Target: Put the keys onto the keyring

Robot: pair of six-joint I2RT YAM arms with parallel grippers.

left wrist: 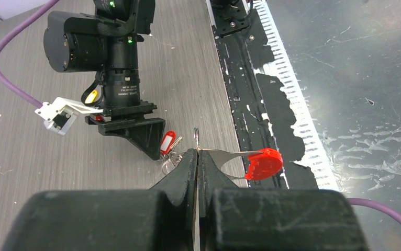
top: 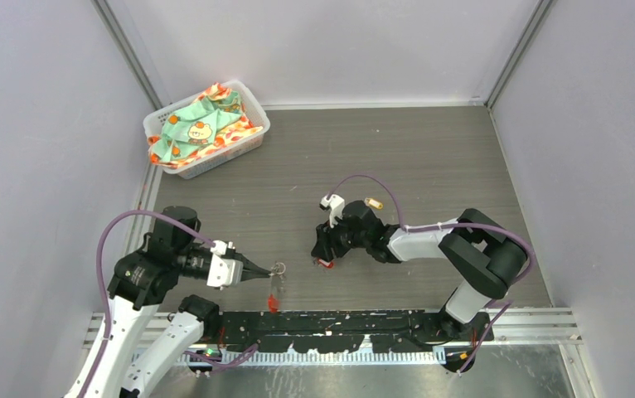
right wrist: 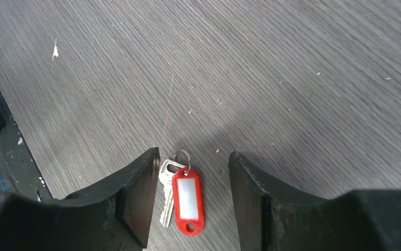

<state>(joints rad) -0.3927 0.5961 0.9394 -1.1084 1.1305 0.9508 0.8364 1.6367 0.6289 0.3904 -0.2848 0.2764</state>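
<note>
Red-tagged key: tag recorded as glossy plastic, blade as bright metal; table noted matt, wood-grained; keyring crescent glossy red.

A robotics lab test cell: plain pale partition walls box in a wood-grain table, robot arms bolted to a black rail at six o'clock.

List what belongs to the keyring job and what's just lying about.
Job: keyring, clamped in the left gripper; red-tagged key; yellow-tagged key.
Lying about: basket; patterned cloth inside it.
</note>
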